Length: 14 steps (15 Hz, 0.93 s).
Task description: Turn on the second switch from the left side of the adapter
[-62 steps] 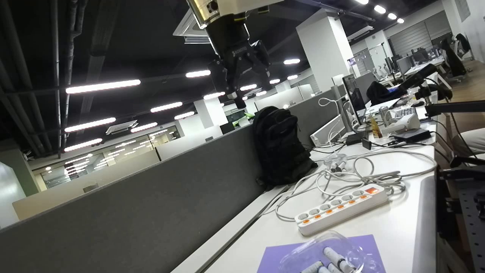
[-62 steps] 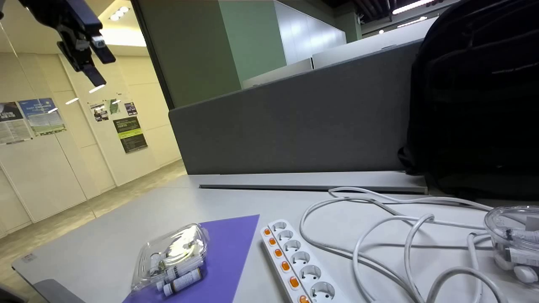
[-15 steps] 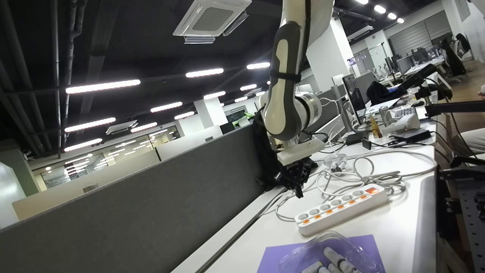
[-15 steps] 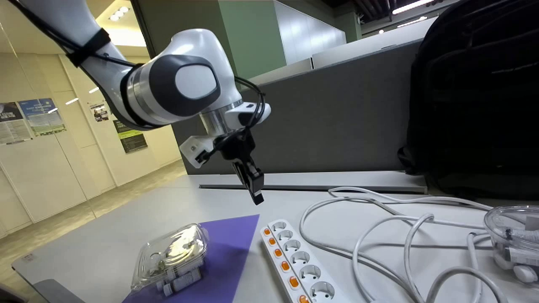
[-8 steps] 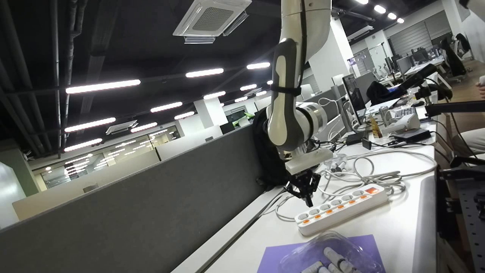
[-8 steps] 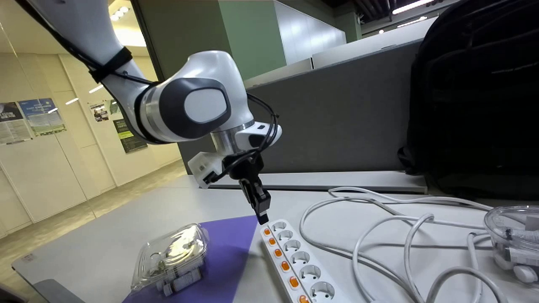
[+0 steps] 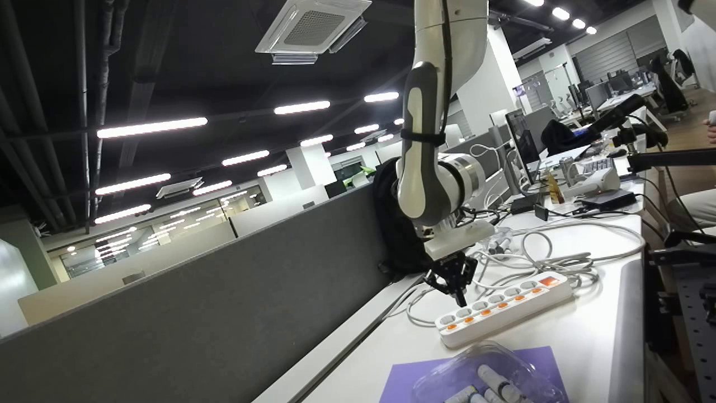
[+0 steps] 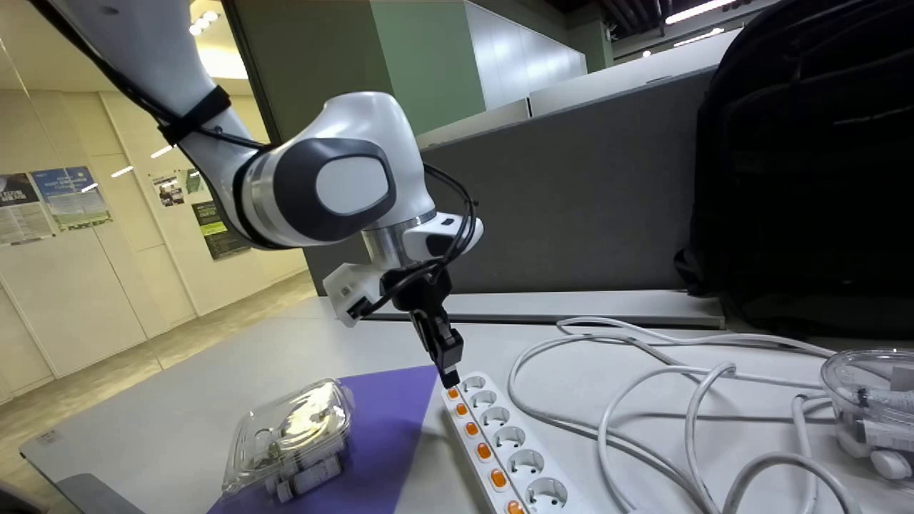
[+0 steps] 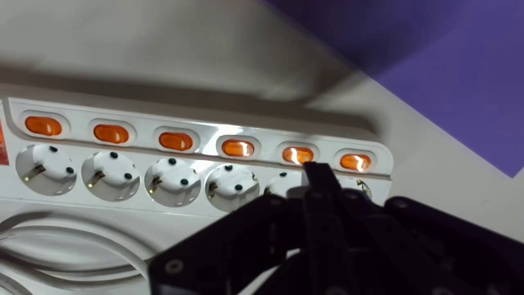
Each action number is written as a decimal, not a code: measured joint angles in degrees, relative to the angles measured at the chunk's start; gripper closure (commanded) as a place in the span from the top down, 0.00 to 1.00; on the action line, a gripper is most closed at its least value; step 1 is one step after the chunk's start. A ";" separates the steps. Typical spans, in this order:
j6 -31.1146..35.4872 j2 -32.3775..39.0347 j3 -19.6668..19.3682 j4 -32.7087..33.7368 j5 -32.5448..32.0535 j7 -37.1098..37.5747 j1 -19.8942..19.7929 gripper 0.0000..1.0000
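Just over the adapter (image 9: 200, 164), tabletop (image 9: 434, 176) past its edge, the gripper (image 9: 323, 174) hangs, fingertips together.

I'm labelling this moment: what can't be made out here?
Wrist view: two sockets of the adapter, partly behind the gripper.
Wrist view: its red panel, cut off by the left edge.
In an exterior view: the backpack, partly behind the arm.
In an exterior view: print on the tubes, too small.

Hand (image 9: 320, 167) lower, nearer adapter (image 7: 506, 313), fingers (image 9: 315, 180) now together
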 measured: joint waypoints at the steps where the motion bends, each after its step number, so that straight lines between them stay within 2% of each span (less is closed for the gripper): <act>1: 0.00 0.38 -0.15 0.00 0.23 0.00 0.03 0.00; 14: 0.93 4.74 -0.74 1.96 2.05 0.00 1.05 0.00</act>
